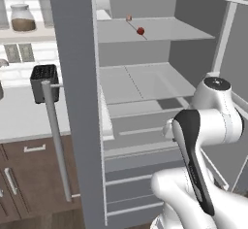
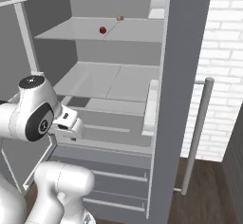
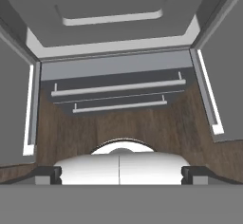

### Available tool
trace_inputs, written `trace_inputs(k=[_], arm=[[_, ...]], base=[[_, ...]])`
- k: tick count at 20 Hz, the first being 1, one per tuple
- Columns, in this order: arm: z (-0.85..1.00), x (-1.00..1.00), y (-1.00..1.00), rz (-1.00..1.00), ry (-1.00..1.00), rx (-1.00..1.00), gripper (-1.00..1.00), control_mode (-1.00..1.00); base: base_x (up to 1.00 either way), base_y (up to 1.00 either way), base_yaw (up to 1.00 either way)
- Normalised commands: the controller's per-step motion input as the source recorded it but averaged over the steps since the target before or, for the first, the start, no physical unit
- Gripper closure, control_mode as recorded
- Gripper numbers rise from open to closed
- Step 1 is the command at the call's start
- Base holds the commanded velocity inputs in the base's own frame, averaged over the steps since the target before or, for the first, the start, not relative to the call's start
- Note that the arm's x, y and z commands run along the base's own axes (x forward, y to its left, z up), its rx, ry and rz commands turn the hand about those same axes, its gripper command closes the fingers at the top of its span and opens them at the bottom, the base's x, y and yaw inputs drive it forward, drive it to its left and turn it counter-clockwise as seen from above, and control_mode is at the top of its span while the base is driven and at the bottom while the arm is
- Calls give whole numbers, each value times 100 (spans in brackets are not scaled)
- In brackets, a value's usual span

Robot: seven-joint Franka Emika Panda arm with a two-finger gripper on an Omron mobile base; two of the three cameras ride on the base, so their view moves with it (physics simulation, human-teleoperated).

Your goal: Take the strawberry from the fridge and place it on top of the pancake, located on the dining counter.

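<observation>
A: Where is the strawberry (image 1: 140, 30)?

B: On the upper shelf (image 1: 160, 31) inside the fridge (image 1: 77, 102), roughly mid-shelf; a small tan lump (image 1: 129, 17) sits further back on the same shelf, apart from the berry; from the right base view the berry (image 2: 102, 30) lies left of the lump (image 2: 120, 17).

A: And the fridge itself?

B: Both doors stand open; the near door edge fills the middle of the left base view with its long silver handle (image 1: 57, 140) beside it; the lower shelves look bare, pale grey; two drawers (image 3: 118, 96) with bar handles sit at the bottom, above the brown wood floor (image 3: 142, 128).

A: What about the gripper (image 3: 121, 174)?

B: It points down toward the drawers and the floor, low in front of the fridge, well below the berry's shelf; its two dark fingertips (image 3: 46, 174) stand far apart at the bottom of the hand view, so it is spread wide, with nothing between them.

A: Anything beside the fridge?

B: A black toaster (image 1: 44, 81) on the white worktop (image 1: 29, 116) to the left; a jar (image 1: 23, 18) on a shelf above it.
</observation>
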Motion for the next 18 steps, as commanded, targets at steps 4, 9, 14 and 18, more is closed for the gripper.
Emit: trace_inputs(k=[4, 9, 14, 18], arm=[[0, 0, 0, 0, 0, 0, -100, 100], [0, 0, 0, 0, 0, 0, -100, 100], [0, 0, 0, 0, 0, 0, -100, 100], [0, 0, 0, 0, 0, 0, -100, 100]], base=[[70, 6, 0], [58, 0, 0], [46, 0, 0], [21, 0, 0]])
